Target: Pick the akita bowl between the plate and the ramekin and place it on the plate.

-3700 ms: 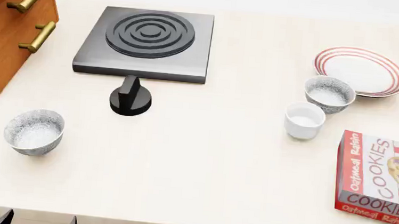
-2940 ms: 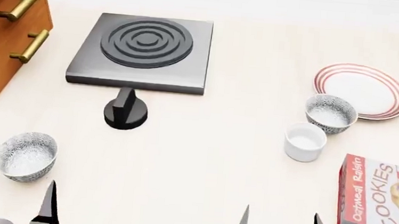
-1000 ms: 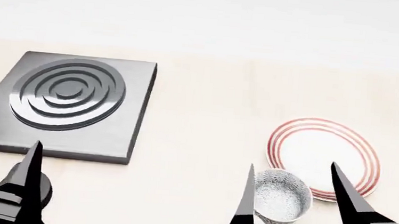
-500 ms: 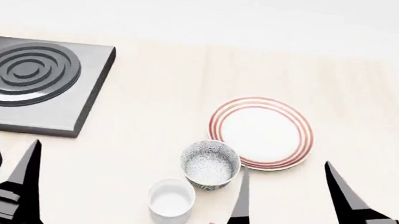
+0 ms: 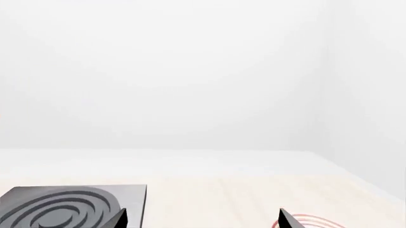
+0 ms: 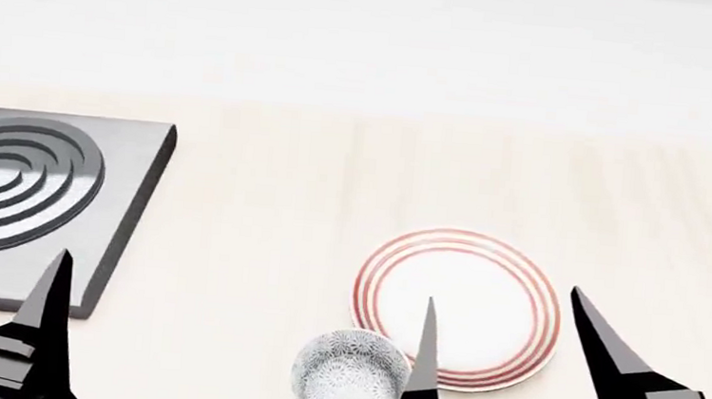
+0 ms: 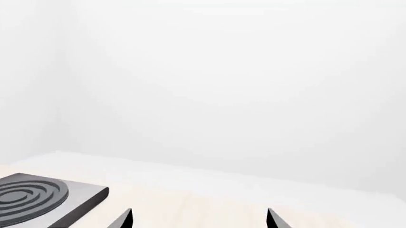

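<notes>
head view: the bowl sits on the pale wood counter, just beside the plate at its near-left edge. the right gripper is spread wide and empty; only one left gripper finger shows, so its state is unclear. left wrist: stove, a sliver of the plate's rim, white walls. right wrist: stove, counter, fingertips apart.
</notes>
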